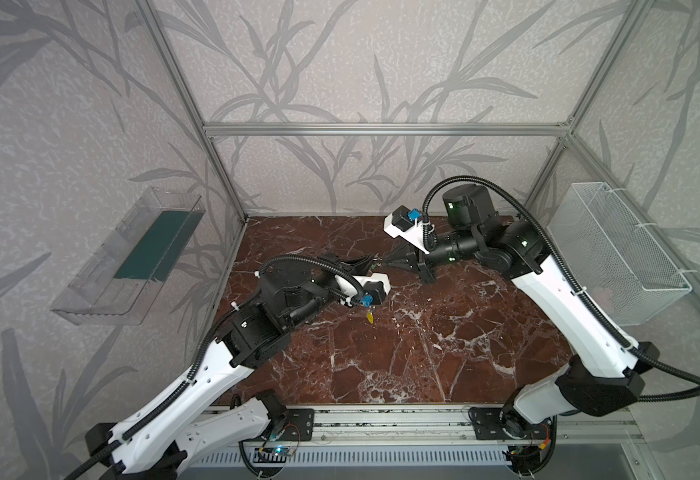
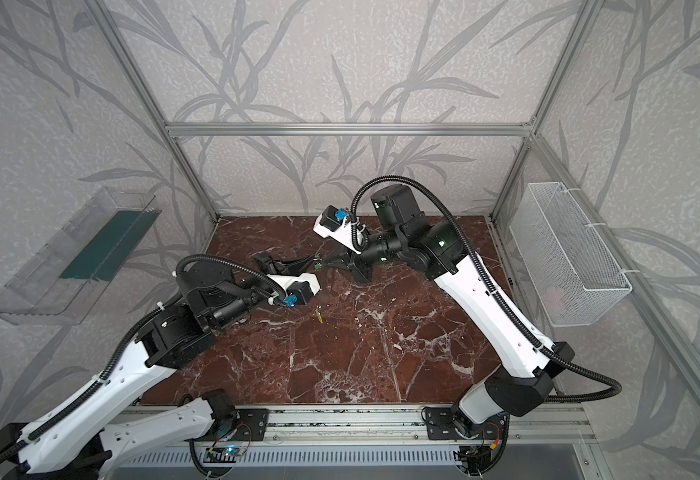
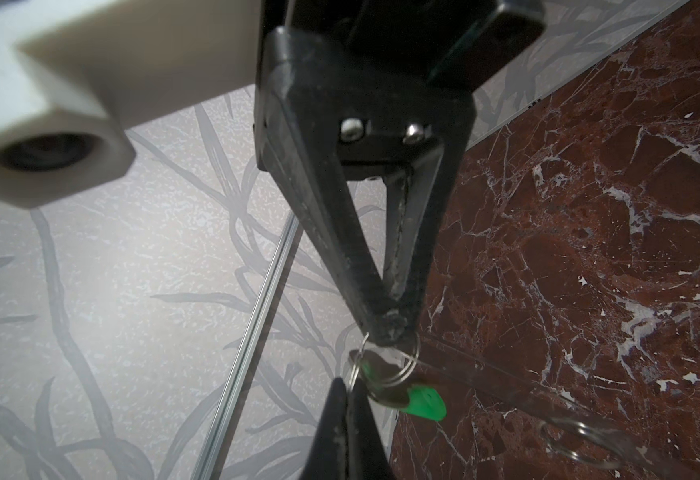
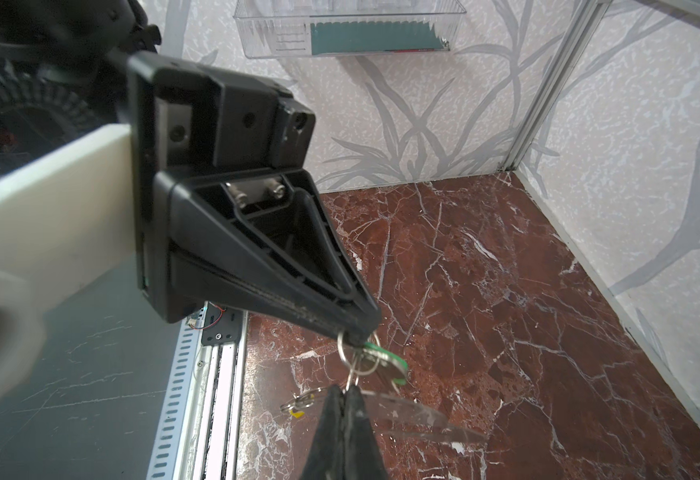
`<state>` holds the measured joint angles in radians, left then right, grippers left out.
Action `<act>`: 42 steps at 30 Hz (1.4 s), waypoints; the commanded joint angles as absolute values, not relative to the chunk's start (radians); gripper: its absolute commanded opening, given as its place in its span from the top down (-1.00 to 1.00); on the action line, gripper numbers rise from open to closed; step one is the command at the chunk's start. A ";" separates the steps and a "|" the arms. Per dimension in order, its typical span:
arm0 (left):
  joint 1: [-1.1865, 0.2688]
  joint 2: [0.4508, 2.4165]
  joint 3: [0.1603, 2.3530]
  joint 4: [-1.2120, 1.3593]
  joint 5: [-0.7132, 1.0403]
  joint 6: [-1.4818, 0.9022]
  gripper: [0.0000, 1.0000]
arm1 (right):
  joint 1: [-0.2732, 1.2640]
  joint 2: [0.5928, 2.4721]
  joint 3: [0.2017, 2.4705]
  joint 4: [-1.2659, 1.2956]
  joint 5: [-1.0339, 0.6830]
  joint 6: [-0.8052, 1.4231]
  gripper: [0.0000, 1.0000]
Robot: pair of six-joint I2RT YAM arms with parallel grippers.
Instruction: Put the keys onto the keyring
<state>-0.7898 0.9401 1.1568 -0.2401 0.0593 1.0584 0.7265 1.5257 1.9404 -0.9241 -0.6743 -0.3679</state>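
Left end effector [image 3: 343,384] and right end effector [image 3: 394,332] pinched the keyring [image 3: 414,363] mid-air, seemingly bracing it for threading; green-tagged key [image 3: 421,401] hung there, yellow-tagged key [image 1: 369,318] hung lower in the air.

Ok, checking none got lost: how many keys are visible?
2. The green-tagged key hangs between the left gripper and right gripper; the yellow-tagged key hangs in the air below the grippers. More may be hidden.

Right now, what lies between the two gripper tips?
Only linked wire rings and the green-tagged key; the left gripper and right gripper each pinch a ring. Both wrist views show it.
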 commanded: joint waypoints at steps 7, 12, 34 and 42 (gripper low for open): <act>-0.755 0.964 1.200 -0.214 0.002 1.045 1.00 | 0.751 1.496 1.953 -1.003 -0.786 -0.377 1.00; -0.750 0.961 1.200 -0.218 -0.017 1.043 0.85 | 0.747 1.482 1.938 -0.969 -0.742 -0.362 1.00; -0.744 0.900 1.052 -0.048 -0.134 0.574 0.55 | 0.666 1.424 1.813 -0.767 -0.687 -0.291 1.00; -0.743 0.827 0.940 0.009 -0.136 0.383 0.44 | 0.612 1.432 1.812 -0.734 -0.786 -0.343 1.00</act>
